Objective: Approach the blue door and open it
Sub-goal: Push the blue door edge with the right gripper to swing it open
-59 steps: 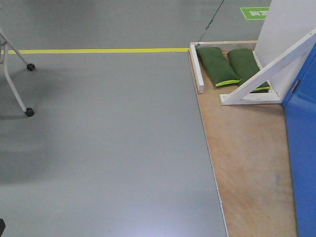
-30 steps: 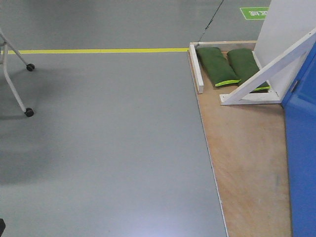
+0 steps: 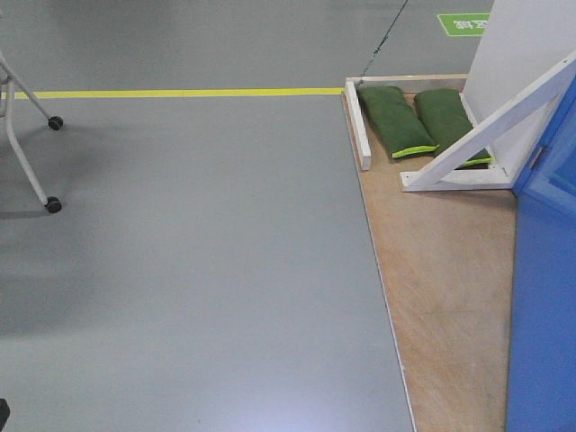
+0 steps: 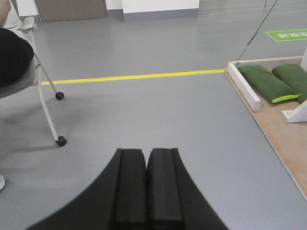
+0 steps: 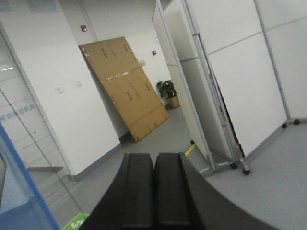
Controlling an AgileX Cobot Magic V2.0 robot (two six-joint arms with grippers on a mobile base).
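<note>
Both claws shut and empty; blue door at the lower right of the front view.
In the wrist views the left gripper and right gripper had their pads pressed together on nothing. The door bordered a wooden board; beyond, upper right, a white brace crossed two green bags, and a yellow line ran upper left.

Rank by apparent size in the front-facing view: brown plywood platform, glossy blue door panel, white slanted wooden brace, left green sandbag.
1. Brown plywood platform.
2. Glossy blue door panel, cropped by the frame.
3. White slanted wooden brace.
4. Left green sandbag.
</note>
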